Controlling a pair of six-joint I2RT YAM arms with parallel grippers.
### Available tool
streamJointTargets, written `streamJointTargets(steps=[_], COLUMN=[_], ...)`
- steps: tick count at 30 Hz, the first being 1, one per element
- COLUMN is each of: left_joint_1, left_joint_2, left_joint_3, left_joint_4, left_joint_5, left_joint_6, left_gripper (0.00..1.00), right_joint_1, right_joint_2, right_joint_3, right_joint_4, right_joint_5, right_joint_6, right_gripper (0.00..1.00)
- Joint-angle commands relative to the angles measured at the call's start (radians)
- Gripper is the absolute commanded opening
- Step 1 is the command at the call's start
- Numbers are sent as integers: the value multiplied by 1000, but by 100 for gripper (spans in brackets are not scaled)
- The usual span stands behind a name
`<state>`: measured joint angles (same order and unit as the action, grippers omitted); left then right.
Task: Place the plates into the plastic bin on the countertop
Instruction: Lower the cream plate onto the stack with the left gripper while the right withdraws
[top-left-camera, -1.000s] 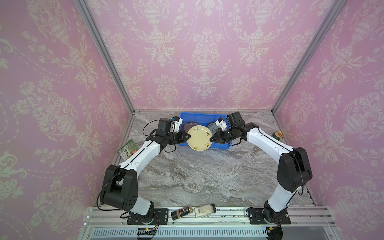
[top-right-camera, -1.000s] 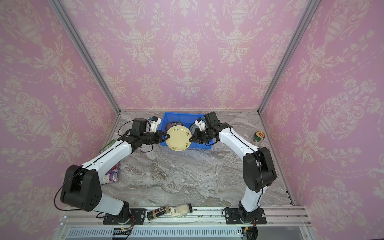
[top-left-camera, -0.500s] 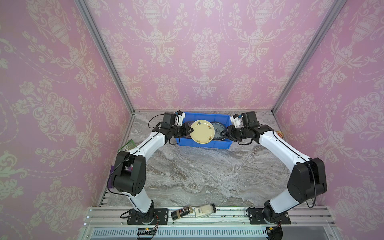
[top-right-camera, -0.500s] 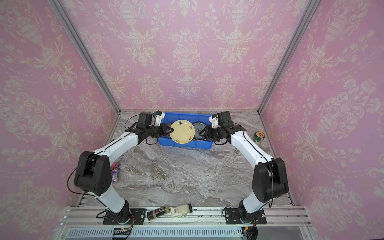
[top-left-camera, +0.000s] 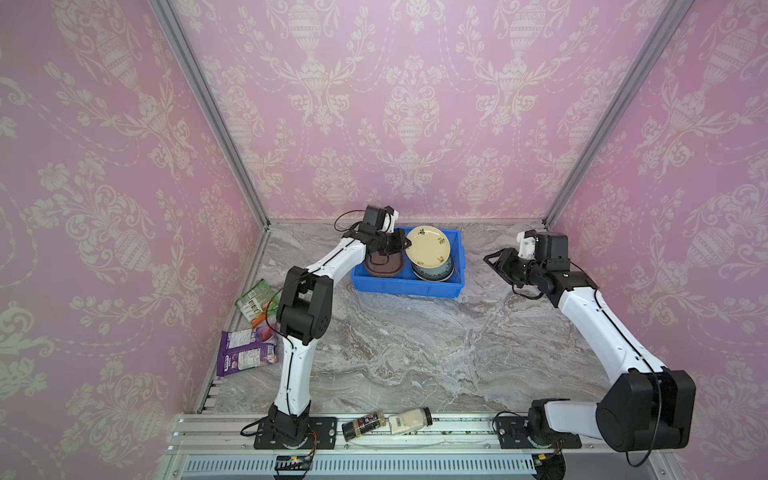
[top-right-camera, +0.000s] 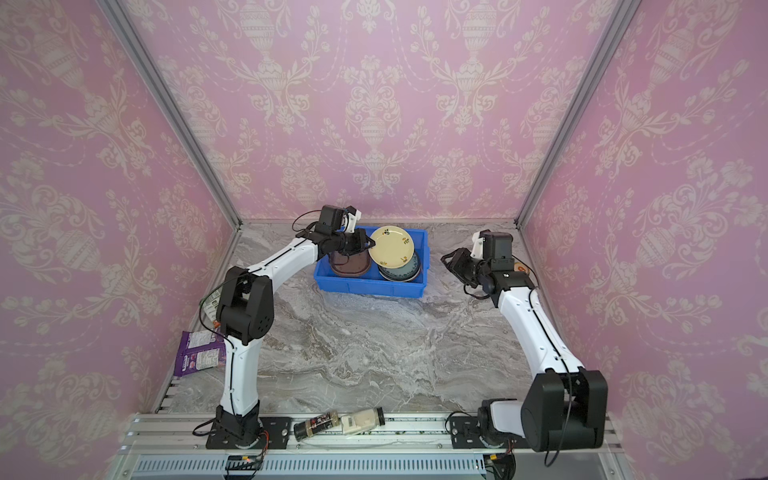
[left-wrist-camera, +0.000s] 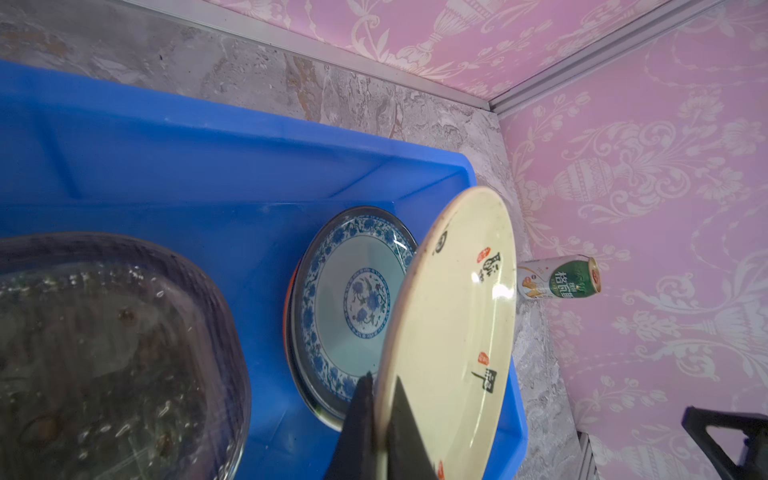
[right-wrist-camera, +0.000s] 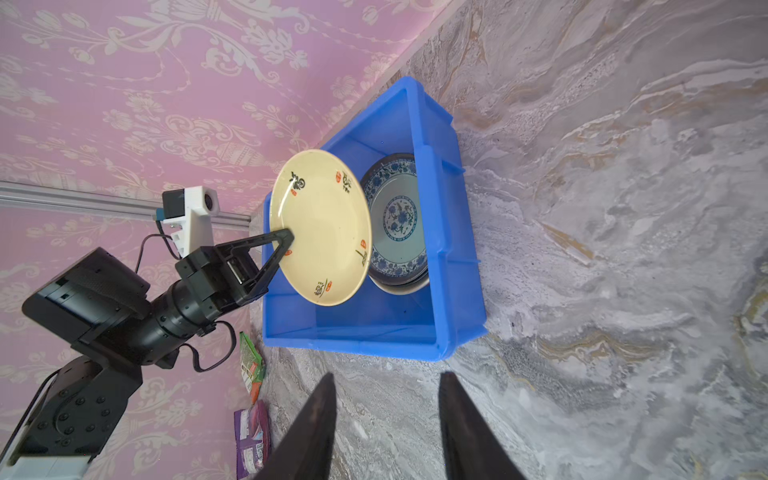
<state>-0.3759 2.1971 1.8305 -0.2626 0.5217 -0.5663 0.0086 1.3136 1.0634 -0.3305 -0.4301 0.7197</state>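
Cream plate (top-left-camera: 428, 252): round, shallow and glossy, with small red and black marks on its face. It hangs tilted above the right half of the bin and does not touch the plates below.
Handling: it looks stiff and glazed, so it is probably slippery, and it may break if it drops on the stack. It seems not heavy, but a pinch at the rim leaves most of the weight away from the fingers, so it may swing.
Where to hold: the thin rim is the only part that fingers can take. The present hold is on the rim nearest the left arm.
Left gripper (right-wrist-camera: 286, 241): clenched on that rim, with one finger on each face of the plate.
Plate below: a blue-patterned plate (left-wrist-camera: 353, 299) lies flat on top of a stack, and an orange edge shows under it.
Neighbour stack: brownish translucent dishes (top-left-camera: 384, 266), rounded-square, sit in the left half of the bin.
Blue plastic bin (top-left-camera: 407, 289): it stands on the marbled countertop (top-left-camera: 415, 340) near the back wall.
Right gripper (right-wrist-camera: 388, 378): released and empty, over the countertop beside the bin and well apart from the plate.
Green drink can (left-wrist-camera: 557, 277): it is near the right wall, outside the bin.
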Motion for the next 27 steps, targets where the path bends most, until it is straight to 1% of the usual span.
streamJointTargets(steps=[1,7,15,24,27], left_joint_1=[-13,-26,-46,-56,-65], left_joint_2=[46,119,179,211,207], left_joint_3=[82,158,234,266,273], left_joint_4=[-68,-99,-155,-188,-199], left_joint_5=[-42,-50,-62,-73,-80], left_joint_6=[-3,-3,16,28,55], left_gripper=[0,0,0,0,12], right_joint_1=[-7,-12,-19,-19,-19], right_joint_2=[-20,-25,-16,-16,-14], right_joint_3=[-32,-50,-62,-63,-65], right_joint_4=[17,28,40,47,53], right_joint_5=[-7,-21,-30,-33,-42], right_joint_6=[12,10,7,9,14], right_gripper=[42,42,42,43,43])
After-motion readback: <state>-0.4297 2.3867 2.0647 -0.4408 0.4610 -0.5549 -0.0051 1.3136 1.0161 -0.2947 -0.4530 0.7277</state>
